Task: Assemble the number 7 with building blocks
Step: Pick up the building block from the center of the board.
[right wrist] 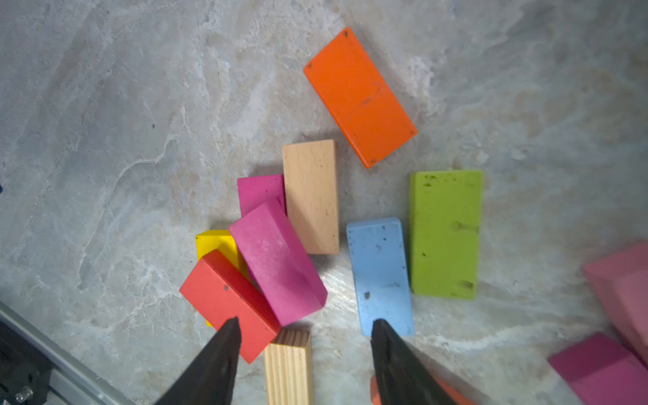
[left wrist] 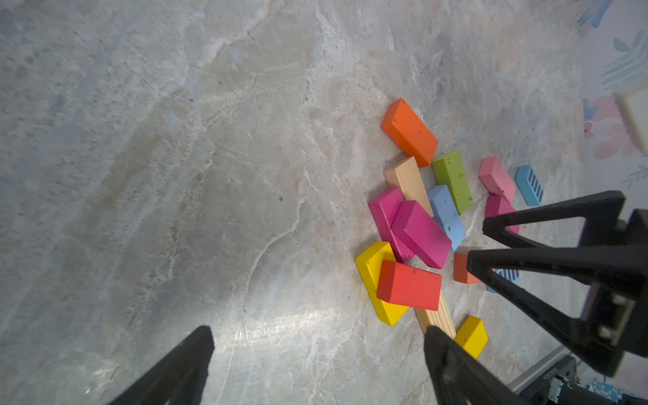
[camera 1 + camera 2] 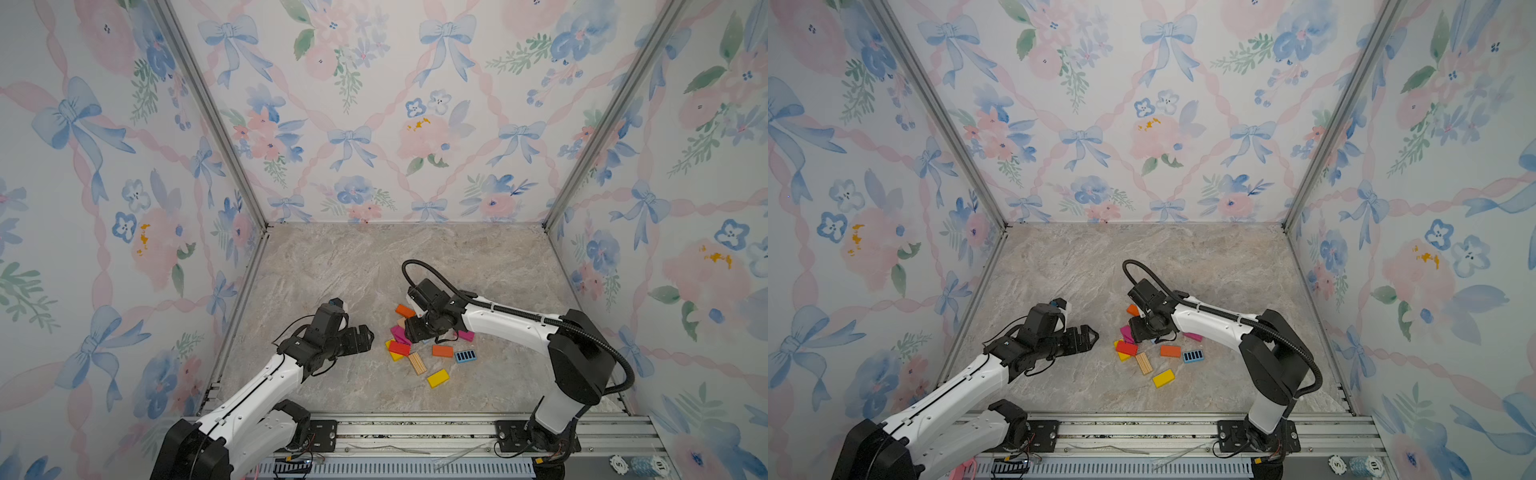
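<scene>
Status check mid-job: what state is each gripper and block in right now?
left gripper: open, holding nothing.
right gripper: open, holding nothing.
red block: tilted, resting on yellow block.
upper magenta block: tilted, leaning on lower magenta block.
orange block: flat on table.
tan block: flat on table.
green block: flat on table.
light blue block: flat on table.
number 7: not yet formed.

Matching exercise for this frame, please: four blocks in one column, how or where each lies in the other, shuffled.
1 red block
2 green block
3 upper magenta block
4 outlying yellow block

A flat beside the light blue block
B nearest the front rail
C resting on the lower yellow block
D leaning on the lower magenta block

Pairs: 1-C, 2-A, 3-D, 4-B
</scene>
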### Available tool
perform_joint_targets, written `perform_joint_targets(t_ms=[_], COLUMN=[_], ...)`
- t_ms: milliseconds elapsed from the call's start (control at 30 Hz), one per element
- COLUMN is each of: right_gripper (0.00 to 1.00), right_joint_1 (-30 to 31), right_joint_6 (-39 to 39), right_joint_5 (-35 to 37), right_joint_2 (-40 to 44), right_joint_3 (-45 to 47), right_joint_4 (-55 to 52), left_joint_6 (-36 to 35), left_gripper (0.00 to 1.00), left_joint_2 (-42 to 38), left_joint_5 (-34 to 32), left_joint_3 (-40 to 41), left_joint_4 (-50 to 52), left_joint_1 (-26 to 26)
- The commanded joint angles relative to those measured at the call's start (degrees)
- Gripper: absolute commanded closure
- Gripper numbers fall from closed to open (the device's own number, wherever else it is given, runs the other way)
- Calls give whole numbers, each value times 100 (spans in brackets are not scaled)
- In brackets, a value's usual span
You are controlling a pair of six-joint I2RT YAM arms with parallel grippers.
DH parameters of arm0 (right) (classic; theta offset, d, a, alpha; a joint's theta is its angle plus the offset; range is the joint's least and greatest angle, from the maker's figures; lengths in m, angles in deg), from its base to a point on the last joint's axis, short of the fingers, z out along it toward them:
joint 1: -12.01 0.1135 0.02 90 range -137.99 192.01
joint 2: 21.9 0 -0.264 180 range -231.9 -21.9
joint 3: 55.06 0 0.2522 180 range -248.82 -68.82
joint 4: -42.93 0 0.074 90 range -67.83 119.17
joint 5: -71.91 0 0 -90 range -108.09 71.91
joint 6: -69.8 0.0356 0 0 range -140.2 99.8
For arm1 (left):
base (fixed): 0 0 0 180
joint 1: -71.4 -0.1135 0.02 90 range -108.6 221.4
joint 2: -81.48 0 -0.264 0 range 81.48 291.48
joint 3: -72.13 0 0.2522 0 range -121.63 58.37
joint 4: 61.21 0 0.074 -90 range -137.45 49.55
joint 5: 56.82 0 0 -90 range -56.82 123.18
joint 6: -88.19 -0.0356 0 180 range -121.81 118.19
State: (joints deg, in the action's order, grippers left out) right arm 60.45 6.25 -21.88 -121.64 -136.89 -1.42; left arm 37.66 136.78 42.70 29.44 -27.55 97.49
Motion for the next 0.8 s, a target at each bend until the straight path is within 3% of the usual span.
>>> perform_joint_targets(t_ms=[0, 200, 467, 767], right_gripper=[37, 34, 36, 37], right_joint_1=[7, -229, -709, -803], right_joint_6=[-114, -359, -913, -1457], right_joint_5=[-7, 73, -362, -480], right_joint_2=[-306, -727, -1632, -2114], right_joint_3=[-188, -955, -1839, -2273], right_joint_4=[-189, -304, -625, -776], left_joint_6=[-81, -107, -178, -238], left_gripper=[4, 4, 4, 4], left_joint_2=[-59, 33, -50, -71], left_joint_5=[41, 13, 131, 134], left_joint_3=[49, -21, -9, -17], left_joint_4=[75, 75, 73, 75], left_joint_1=[-46, -111, -278, -371])
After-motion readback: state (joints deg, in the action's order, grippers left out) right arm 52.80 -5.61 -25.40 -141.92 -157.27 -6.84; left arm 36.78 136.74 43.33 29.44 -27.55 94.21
